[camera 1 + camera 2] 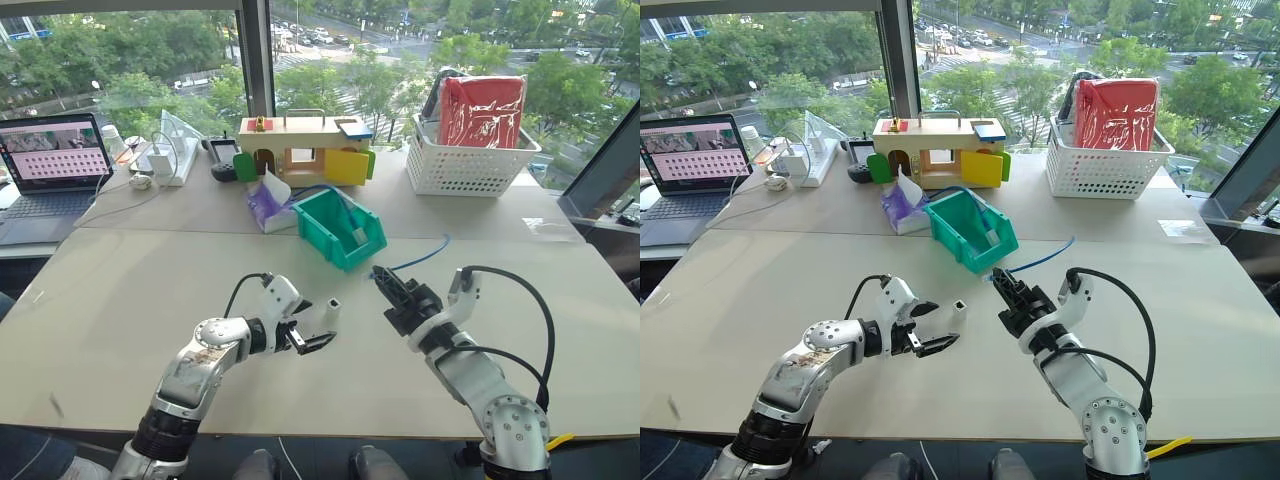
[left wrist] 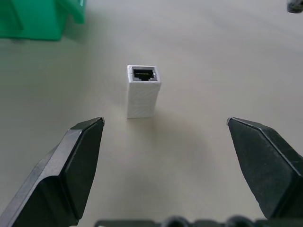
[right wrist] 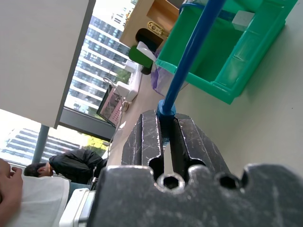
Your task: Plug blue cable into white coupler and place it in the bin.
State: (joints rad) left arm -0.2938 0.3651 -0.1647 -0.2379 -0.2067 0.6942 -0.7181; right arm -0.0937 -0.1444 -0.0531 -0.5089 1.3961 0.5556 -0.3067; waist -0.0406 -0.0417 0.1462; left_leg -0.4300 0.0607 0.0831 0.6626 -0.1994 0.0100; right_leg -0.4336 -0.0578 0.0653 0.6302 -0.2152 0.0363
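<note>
**Op:** Left wrist view first: my left gripper (image 2: 165,142) has its fingers wide apart, and the coupler (image 2: 143,91) stands on end just past them, untouched, socket facing up. I'd say it sits that way so a plug can go in from above.

**Partner:** And your right?

**Op:** Right gripper (image 1: 389,287) is beside the coupler, level with it across the table (image 1: 130,300), fingers together and clamped on the cable (image 3: 189,56) close to its end. I can't make out the plug itself. Holding it that short should keep the tip stiff for the push, I reckon.

**Partner:** Where's the rest of the cord?

**Op:** It trails back away from the coupler toward the bin (image 1: 338,228), which stands farther off, cut-away front turned my way, handy for the drop.

**Partner:** Next?

**Op:** My guess: grip the coupler, then mate.
</note>
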